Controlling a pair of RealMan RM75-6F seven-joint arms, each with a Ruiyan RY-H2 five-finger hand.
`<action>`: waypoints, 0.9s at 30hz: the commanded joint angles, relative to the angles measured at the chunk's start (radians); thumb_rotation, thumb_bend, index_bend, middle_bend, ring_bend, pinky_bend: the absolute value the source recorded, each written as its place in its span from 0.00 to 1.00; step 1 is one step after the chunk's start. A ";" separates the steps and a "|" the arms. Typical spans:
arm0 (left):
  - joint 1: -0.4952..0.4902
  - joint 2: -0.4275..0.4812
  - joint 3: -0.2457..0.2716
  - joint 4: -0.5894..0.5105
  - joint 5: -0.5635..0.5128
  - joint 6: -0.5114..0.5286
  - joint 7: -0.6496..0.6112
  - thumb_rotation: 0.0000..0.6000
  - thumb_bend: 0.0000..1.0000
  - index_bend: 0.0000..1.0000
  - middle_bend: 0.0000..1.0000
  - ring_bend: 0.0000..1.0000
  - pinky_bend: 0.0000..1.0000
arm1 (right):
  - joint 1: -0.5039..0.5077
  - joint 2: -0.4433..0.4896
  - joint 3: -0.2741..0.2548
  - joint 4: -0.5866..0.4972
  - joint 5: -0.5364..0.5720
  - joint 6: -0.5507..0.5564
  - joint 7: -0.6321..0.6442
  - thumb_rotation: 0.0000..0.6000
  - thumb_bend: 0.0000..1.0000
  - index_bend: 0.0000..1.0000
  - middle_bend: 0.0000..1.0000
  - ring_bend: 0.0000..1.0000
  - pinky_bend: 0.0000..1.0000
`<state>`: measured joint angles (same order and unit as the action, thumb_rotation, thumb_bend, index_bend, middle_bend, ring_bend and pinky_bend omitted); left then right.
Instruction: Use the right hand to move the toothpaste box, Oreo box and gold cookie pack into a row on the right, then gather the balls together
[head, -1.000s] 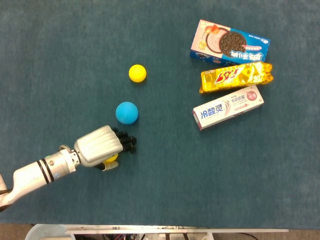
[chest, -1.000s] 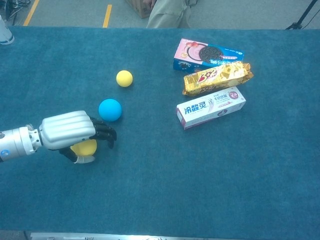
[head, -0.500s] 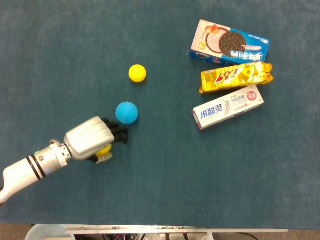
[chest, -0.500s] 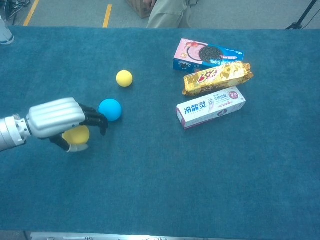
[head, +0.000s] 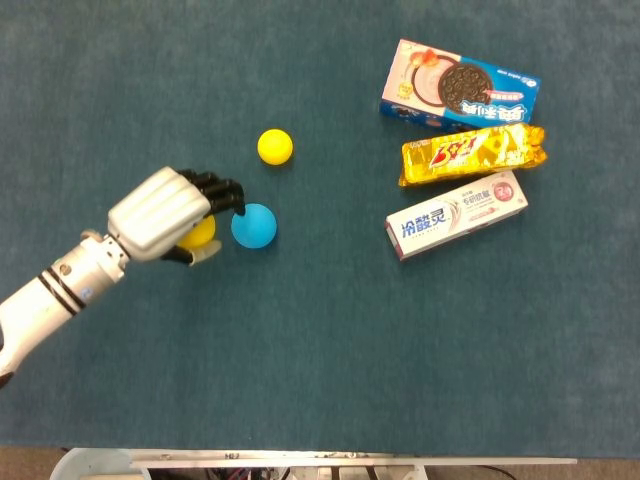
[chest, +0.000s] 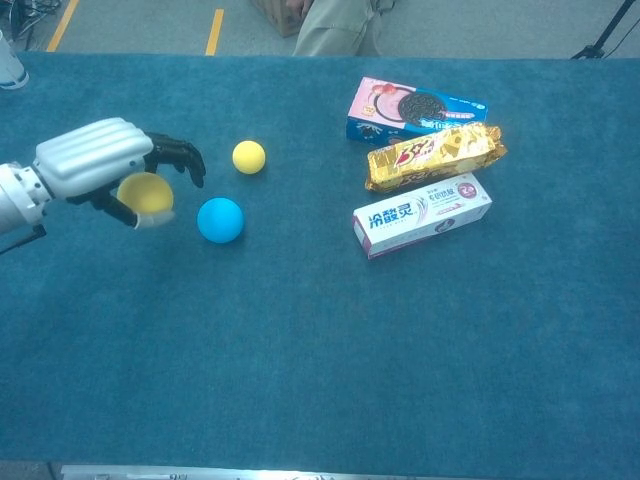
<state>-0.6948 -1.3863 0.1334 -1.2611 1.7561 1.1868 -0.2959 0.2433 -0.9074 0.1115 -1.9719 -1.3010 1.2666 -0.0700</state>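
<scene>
My left hand (head: 165, 213) (chest: 100, 160) grips a yellow ball (head: 200, 232) (chest: 147, 192) under its palm, lifted off the cloth, just left of the blue ball (head: 254, 225) (chest: 220, 220). A second yellow ball (head: 275, 146) (chest: 249, 157) lies a little beyond the blue one. At the right, three packs lie stacked front to back: the Oreo box (head: 460, 85) (chest: 415, 108) farthest, the gold cookie pack (head: 473, 154) (chest: 435, 155) in the middle, the toothpaste box (head: 457, 214) (chest: 422, 215) nearest. My right hand appears in neither view.
The blue cloth table (head: 330, 360) (chest: 330, 380) spreads wide in front of the objects. Its near edge (head: 330, 452) runs along the bottom of the head view. A person's legs (chest: 335, 28) stand past the far edge.
My left hand has carried the yellow ball up and away from the near side, and is still moving, now beside the blue ball's left. The other balls and the packs have stayed put.
</scene>
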 joint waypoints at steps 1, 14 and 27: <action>-0.020 -0.014 -0.025 0.003 -0.036 -0.049 -0.010 1.00 0.31 0.35 0.30 0.34 0.62 | -0.002 0.000 -0.003 0.003 -0.003 -0.001 0.005 1.00 0.27 0.34 0.44 0.35 0.53; -0.080 -0.096 -0.119 0.068 -0.179 -0.224 0.014 1.00 0.31 0.35 0.30 0.34 0.62 | -0.016 0.011 -0.010 0.023 -0.010 -0.001 0.042 1.00 0.27 0.34 0.44 0.35 0.53; -0.102 -0.158 -0.149 0.162 -0.290 -0.366 0.067 1.00 0.31 0.34 0.30 0.33 0.59 | -0.018 0.012 -0.008 0.043 -0.010 -0.009 0.070 1.00 0.27 0.34 0.44 0.35 0.53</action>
<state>-0.7965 -1.5444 -0.0141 -1.1018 1.4703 0.8256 -0.2319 0.2253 -0.8953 0.1030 -1.9289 -1.3112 1.2577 0.0003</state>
